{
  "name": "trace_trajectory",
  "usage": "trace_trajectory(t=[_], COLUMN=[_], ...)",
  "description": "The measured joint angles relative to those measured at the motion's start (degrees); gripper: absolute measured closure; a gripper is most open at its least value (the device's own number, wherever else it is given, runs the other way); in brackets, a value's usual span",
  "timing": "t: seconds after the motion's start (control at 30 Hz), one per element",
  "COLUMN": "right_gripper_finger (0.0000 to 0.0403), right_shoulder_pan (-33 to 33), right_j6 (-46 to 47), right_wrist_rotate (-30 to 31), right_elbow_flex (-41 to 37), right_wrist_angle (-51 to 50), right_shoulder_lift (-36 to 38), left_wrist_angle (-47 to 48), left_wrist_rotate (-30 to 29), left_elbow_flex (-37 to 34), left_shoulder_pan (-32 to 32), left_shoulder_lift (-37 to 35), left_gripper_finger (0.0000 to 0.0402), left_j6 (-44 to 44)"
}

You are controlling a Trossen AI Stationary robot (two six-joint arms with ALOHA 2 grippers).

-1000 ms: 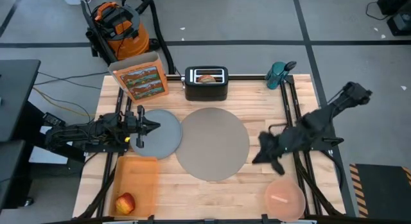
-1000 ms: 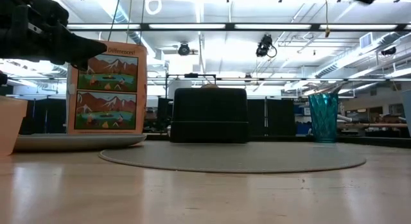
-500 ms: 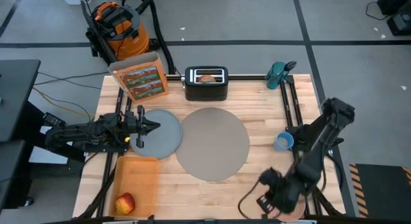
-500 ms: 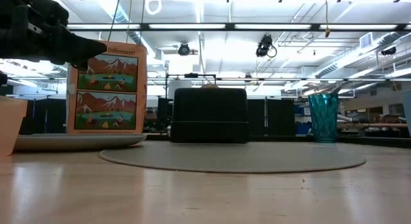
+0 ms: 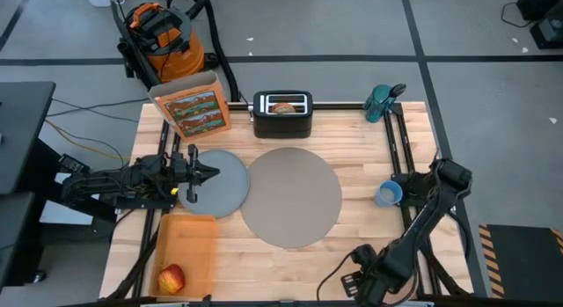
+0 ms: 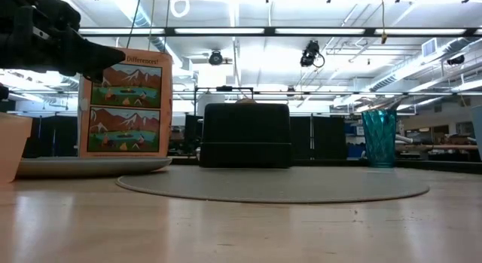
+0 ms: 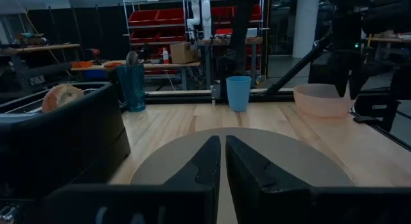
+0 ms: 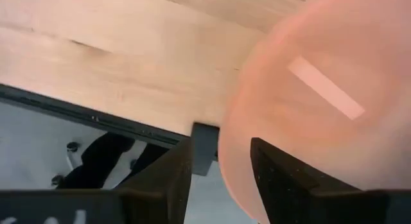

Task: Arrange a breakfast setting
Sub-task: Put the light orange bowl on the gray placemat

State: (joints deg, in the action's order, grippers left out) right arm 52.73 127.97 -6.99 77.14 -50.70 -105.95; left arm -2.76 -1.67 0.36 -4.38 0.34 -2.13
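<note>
The taupe mat [image 5: 290,197] lies mid-table, with the grey plate [image 5: 224,188] touching its left side. My left gripper [image 5: 209,173] hovers shut over the plate [image 6: 90,166], touching nothing. My right gripper [image 8: 221,179] is open and points down over the pink bowl [image 8: 308,102] at the near right edge. One finger stands over the bowl's inside and one outside its rim. The bowl also shows in the left wrist view [image 7: 320,99]; my right arm hides it in the high view. The blue cup [image 5: 385,194] stands right of the mat. The apple [image 5: 172,277] lies in an orange bin. The bagel [image 5: 283,105] sticks up from the toaster. The spoon stands in the teal cup. My right gripper comes from above with its open fingers [image 8: 276,176] astride the bowl's rim [image 8: 225,147] on the side toward the table's near edge. I cannot tell whether they touch it. The bowl rests on the table.
A black toaster [image 5: 283,118], a cereal box [image 5: 193,109] and a teal cup [image 5: 380,103] stand along the far edge. The orange bin [image 5: 189,241] sits at the near left. Bare wood shows between the mat and the near edge [image 5: 290,267].
My right arm has swung from beside the mat's right side toward the table's near edge and has come down over the pink bowl, its gripper now pointing down at the bowl's rim. The blue cup, hidden by the arm before, now shows.
</note>
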Motion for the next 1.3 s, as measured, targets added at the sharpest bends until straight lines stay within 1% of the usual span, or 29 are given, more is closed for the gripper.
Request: trace_trajectory(t=[0.1, 0.27, 0.37, 0.47, 0.63, 0.67, 0.73, 0.83, 0.93, 1.0, 1.07, 1.1, 1.17, 1.3], right_gripper_finger=[0.0238, 0.0251, 0.0269, 0.0299, 0.0377, 0.0387, 0.0388, 0.0378, 0.0386, 0.0390, 0.0390, 0.0390, 0.0387, 0.0389], right_shoulder_pan=[-0.8, -2.0, -2.6, -3.2, -4.1, -4.2, -4.2, -4.8, -6.4, -8.3, -10.8, -12.3, -15.5, -21.9], right_j6=[1.2, 1.0, 1.1, 1.3, 1.2, 0.5, 0.8, -0.6, -3.9, -9.7, -19.5, -25.9, -41.6, -73.6], right_wrist_rotate=[1.7, 0.9, 0.2, 0.3, -0.4, -0.9, -2.1, -3.4, -2.0, 0.4, 3.9, 5.3, 7.5, 8.1], right_elbow_flex=[0.0, -0.2, -0.2, -0.3, -0.2, -0.2, 0.4, 3.6, 7.8, 10.7, 12.9, 13.8, 15.3, 16.1], right_wrist_angle=[-0.5, -2.2, -2.0, -2.5, -4.2, -4.5, -4.9, -4.9, -5.4, -6.2, -6.9, -6.8, -6.6, -6.9], right_shoulder_lift=[-0.4, -2.7, -3.7, -3.6, -3.1, -3.1, -3.1, -2.7, -1.0, 0.5, 1.8, 2.4, 3.2, 3.2], left_wrist_angle=[0.0, 0.0, 0.0, 0.0, 0.0, 0.0, 0.0, 0.0, 0.0, 0.0, 0.0, 0.0, 0.0, 0.0], left_wrist_rotate=[0.0, 0.0, 0.0, 0.0, 0.0, 0.0, 0.0, 0.0, 0.0, 0.0, 0.0, 0.0, 0.0, 0.0], left_elbow_flex=[0.0, 0.0, 0.0, 0.0, 0.0, 0.0, 0.0, 0.0, 0.0, 0.0, 0.0, 0.0, 0.0, 0.0], left_shoulder_pan=[0.0, 0.0, 0.0, 0.0, 0.0, 0.0, 0.0, 0.0, 0.0, 0.0, 0.0, 0.0, 0.0, 0.0], left_shoulder_lift=[0.0, 0.0, 0.0, 0.0, 0.0, 0.0, 0.0, 0.0, 0.0, 0.0, 0.0, 0.0, 0.0, 0.0], left_gripper_finger=[0.0370, 0.0370, 0.0370, 0.0370, 0.0370, 0.0370, 0.0370, 0.0370, 0.0370, 0.0370, 0.0370, 0.0370, 0.0370, 0.0370], left_j6=[0.0, 0.0, 0.0, 0.0, 0.0, 0.0, 0.0, 0.0, 0.0, 0.0, 0.0, 0.0, 0.0, 0.0])
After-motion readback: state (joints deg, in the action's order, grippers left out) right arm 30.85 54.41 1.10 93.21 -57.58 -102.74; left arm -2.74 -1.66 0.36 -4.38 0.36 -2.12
